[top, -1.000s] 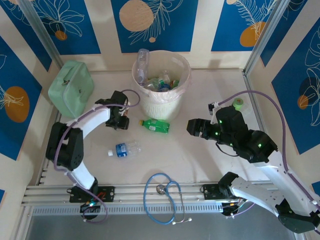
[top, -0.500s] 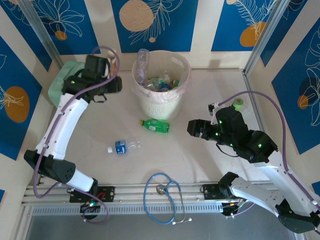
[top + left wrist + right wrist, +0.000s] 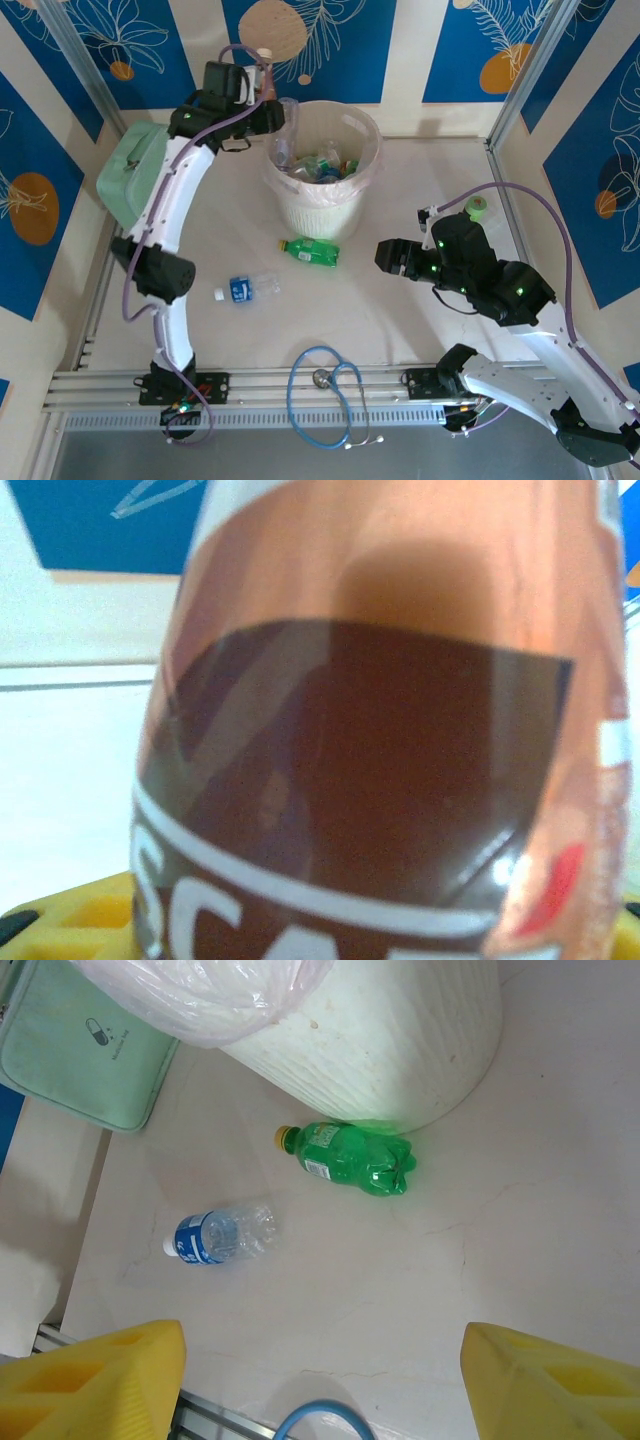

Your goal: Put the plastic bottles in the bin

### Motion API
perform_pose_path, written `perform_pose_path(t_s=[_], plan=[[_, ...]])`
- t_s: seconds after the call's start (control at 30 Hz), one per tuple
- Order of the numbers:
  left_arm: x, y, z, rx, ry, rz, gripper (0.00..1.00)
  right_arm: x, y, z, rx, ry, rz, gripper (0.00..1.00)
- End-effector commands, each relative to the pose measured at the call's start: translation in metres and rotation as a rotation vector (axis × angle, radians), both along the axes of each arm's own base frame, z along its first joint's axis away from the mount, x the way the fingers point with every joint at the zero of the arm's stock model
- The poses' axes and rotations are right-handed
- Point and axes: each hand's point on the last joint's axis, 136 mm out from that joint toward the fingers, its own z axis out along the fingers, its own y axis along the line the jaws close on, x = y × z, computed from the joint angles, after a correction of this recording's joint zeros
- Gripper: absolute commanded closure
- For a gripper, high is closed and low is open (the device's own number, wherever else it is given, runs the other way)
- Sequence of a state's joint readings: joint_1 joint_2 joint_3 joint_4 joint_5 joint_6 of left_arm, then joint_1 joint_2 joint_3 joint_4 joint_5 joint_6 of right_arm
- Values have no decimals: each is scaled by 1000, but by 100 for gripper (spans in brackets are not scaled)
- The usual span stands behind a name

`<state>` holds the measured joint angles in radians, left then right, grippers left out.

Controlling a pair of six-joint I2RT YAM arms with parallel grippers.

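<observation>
Left wrist view shows the left tool (image 3: 265, 97) pinching a probably light, thin-walled brown-labelled bottle (image 3: 380, 760) mid-body beside the bin (image 3: 372, 150), while the right tool (image 3: 320, 1360) hangs spread above the green bottle (image 3: 350, 1158) and clear blue-labelled bottle (image 3: 218, 1235) lying on the surface (image 3: 480, 1260), both likely crushable and slick.

Left arm (image 3: 170, 190) of glossy white links and black joint housings, lilac cable (image 3: 240, 48) trailing along it, right arm (image 3: 535, 345) built alike, its black wrist blocks dotted with small green lights (image 3: 432, 268), a second lilac cable (image 3: 510, 185), right pincer (image 3: 325, 1360) with blocky yellow fingers (image 3: 100, 1375) showing moulded recesses
</observation>
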<state>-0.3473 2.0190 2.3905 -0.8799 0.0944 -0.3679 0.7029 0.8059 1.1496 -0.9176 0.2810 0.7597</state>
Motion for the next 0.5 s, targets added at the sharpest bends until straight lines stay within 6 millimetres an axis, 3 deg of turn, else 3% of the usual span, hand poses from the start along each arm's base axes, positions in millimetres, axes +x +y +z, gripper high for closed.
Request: perform_pose_path(t_s=[0.0, 0.27, 0.47], plan=[[-4, -19, 29, -116, -32, -82, 49, -6, -5, 4, 8, -2, -8, 27], [3, -38, 22, -205, 0, -134, 48, -3, 0, 0, 12, 13, -2, 27], [-9, -55, 30, -238, 3, -185, 49, -2, 0, 3, 13, 8, -3, 27]])
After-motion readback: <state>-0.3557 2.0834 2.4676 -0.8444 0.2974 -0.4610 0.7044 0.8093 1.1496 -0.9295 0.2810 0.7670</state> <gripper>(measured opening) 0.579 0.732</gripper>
